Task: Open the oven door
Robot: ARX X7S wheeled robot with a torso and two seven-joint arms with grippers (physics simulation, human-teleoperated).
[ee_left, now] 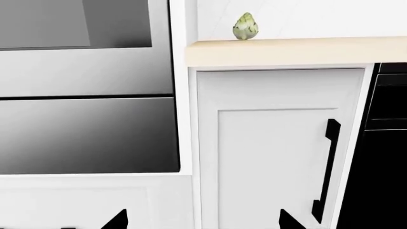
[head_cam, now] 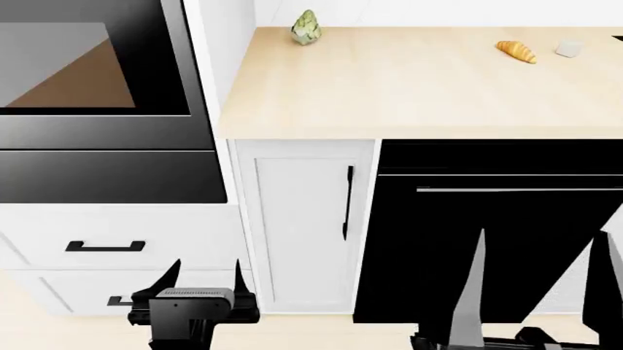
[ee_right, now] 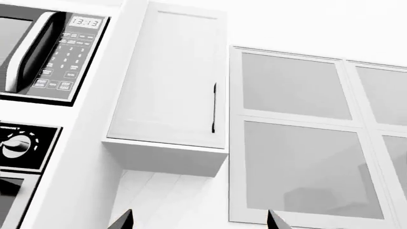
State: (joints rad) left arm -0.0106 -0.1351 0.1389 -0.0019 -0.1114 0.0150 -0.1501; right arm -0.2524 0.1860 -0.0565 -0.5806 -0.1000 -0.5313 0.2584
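The oven door, glossy black with a large reflective window, fills the head view's upper left and looks closed; no handle shows on it. The left wrist view shows it as a grey-framed panel. My left gripper hangs open below it, level with the white drawers, holding nothing; its tips frame bare cabinet front. My right gripper is open and empty in front of the black dishwasher. In the right wrist view the right gripper points up at the wall.
A plain black panel sits under the oven door, with white drawers below it. A narrow white cabinet and a dishwasher stand to the right. An artichoke and a croissant lie on the counter. A microwave hangs above.
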